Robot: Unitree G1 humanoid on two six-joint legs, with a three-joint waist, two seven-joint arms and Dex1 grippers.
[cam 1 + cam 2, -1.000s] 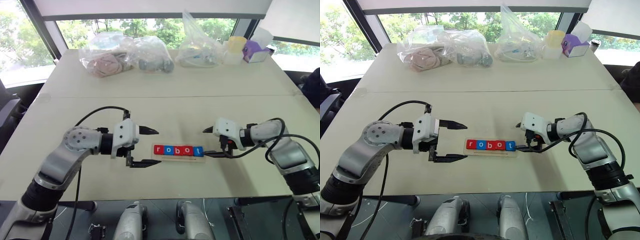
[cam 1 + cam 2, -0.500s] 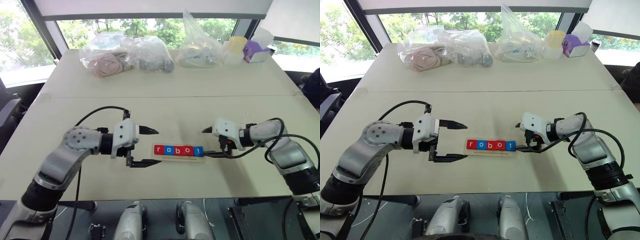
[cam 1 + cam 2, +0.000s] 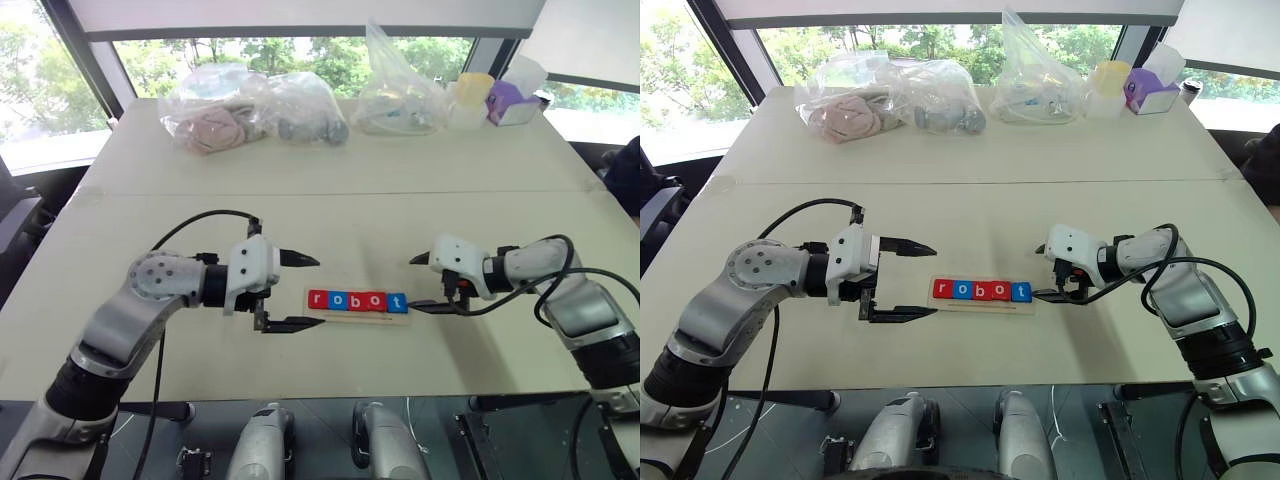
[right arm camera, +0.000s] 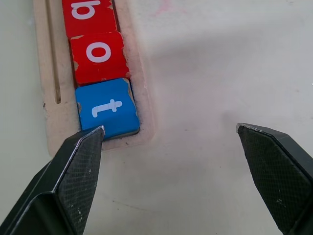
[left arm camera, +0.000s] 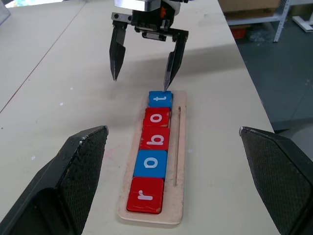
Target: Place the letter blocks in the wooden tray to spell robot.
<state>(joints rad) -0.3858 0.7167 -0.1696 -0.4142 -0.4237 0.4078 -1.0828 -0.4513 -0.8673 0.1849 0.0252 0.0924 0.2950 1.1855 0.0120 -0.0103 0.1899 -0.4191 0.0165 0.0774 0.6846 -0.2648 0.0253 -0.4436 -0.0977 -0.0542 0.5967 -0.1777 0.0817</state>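
The five letter blocks (image 3: pixel 357 300) lie side by side in the wooden tray (image 3: pixel 357 318) and read r, o, b, o, t. In the left wrist view they are the red r (image 5: pixel 145 195), blue o (image 5: pixel 151 163), red b (image 5: pixel 156 137), red o (image 5: pixel 157 117) and blue t (image 5: pixel 160 98). My left gripper (image 3: pixel 320 292) hangs open at the tray's r end, empty. At the t end my right gripper (image 3: pixel 409 285) is open and empty too, one fingertip (image 5: pixel 166 85) just above the blue t (image 4: pixel 108 108).
Three clear plastic bags (image 3: pixel 215 110) (image 3: pixel 305 105) (image 3: pixel 400 95), a yellow-lidded container (image 3: pixel 470 98) and a purple tissue box (image 3: pixel 512 100) stand along the table's far edge. The tray sits close to the table's near edge (image 3: pixel 330 392).
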